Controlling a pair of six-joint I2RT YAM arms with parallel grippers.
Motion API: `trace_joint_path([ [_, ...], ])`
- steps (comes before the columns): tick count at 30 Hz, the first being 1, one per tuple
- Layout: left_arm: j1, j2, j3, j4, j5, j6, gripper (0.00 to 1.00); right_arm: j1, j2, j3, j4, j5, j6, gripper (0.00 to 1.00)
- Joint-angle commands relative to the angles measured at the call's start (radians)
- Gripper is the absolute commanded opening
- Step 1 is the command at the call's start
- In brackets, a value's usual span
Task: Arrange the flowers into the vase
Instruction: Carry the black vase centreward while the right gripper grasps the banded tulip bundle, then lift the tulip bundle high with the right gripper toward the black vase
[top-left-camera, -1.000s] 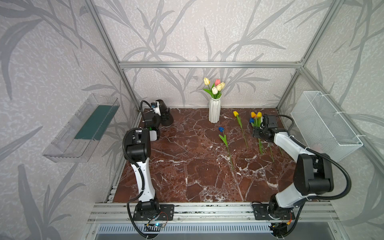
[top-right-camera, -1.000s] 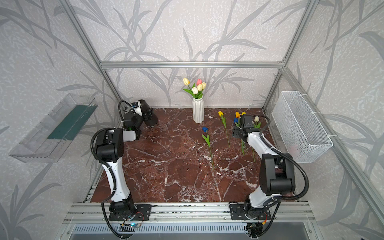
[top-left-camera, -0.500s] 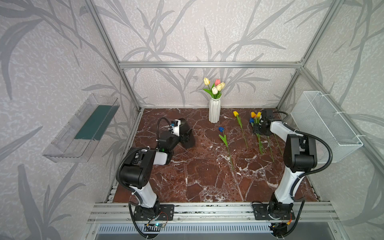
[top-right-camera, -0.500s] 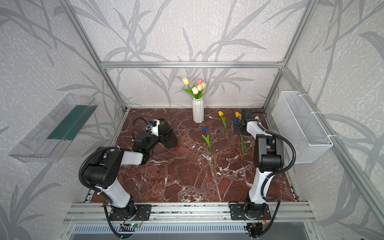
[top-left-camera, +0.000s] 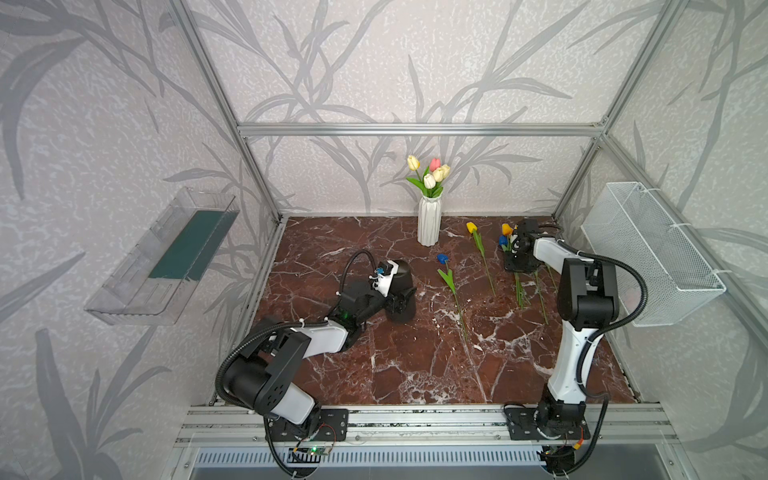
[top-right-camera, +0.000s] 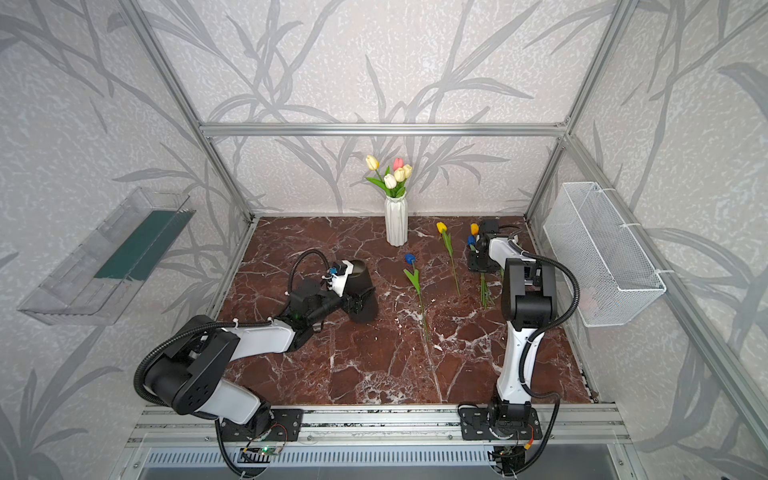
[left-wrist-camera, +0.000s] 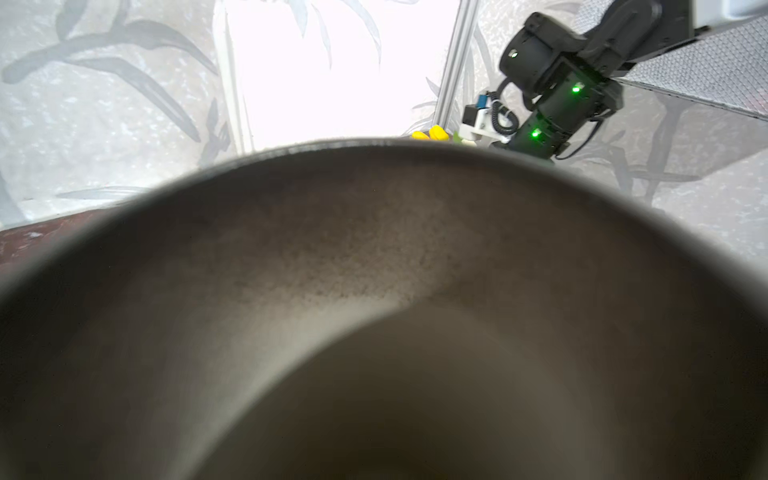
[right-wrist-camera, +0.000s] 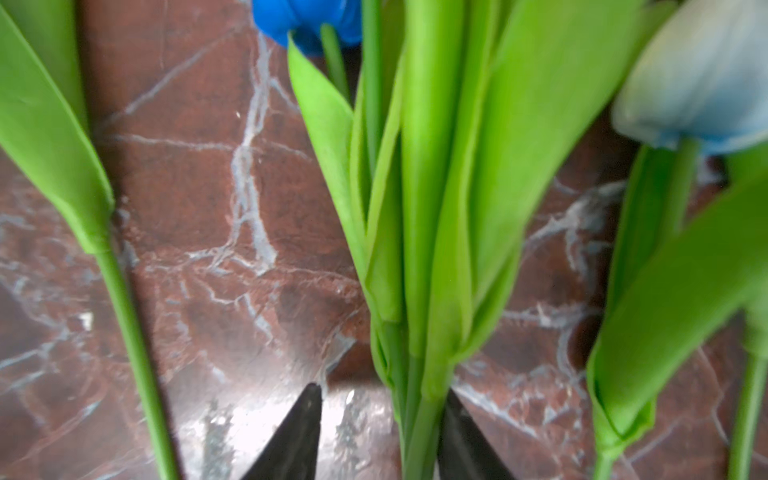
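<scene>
A white ribbed vase (top-left-camera: 429, 224) (top-right-camera: 396, 226) stands at the back with several cream, white and pink flowers (top-left-camera: 430, 176) in it. More flowers lie on the marble: a blue one (top-left-camera: 442, 258), a yellow one (top-left-camera: 471, 227), and an orange one (top-left-camera: 506, 229) in a bunch at the right. My right gripper (top-left-camera: 517, 266) (right-wrist-camera: 382, 390) is down over that bunch. Its jaws stand apart, green stems (right-wrist-camera: 419, 415) between them against one finger. My left gripper (top-left-camera: 395, 297) (top-right-camera: 357, 299) clasps a black cup (top-left-camera: 401, 286), whose inside (left-wrist-camera: 374, 332) fills the left wrist view.
A white wire basket (top-left-camera: 648, 249) hangs on the right wall and a clear plastic tray (top-left-camera: 166, 257) on the left wall. Aluminium frame posts stand at the back corners. The floor is red-brown marble (top-left-camera: 415, 361).
My left arm has carried the black cup from the back left corner out toward the middle. The right arm has come down, and its jaws have narrowed round the stems.
</scene>
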Motion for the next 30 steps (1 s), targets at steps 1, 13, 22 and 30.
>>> trace_joint_path([
  [1,-0.035,0.002,0.008,0.152,-0.012,0.001,0.13,-0.001,0.032,0.028,-0.054,-0.009,-0.020,0.38],
  [13,-0.055,0.070,0.001,0.271,-0.040,-0.005,0.27,-0.001,0.044,0.046,-0.076,-0.023,-0.022,0.16],
  [22,-0.054,0.039,0.006,0.237,-0.048,-0.005,0.81,0.000,-0.153,-0.022,-0.052,-0.081,-0.002,0.00],
  [30,-0.055,-0.047,0.006,0.154,-0.067,0.014,0.98,0.000,-0.451,-0.139,0.072,-0.320,0.051,0.00],
])
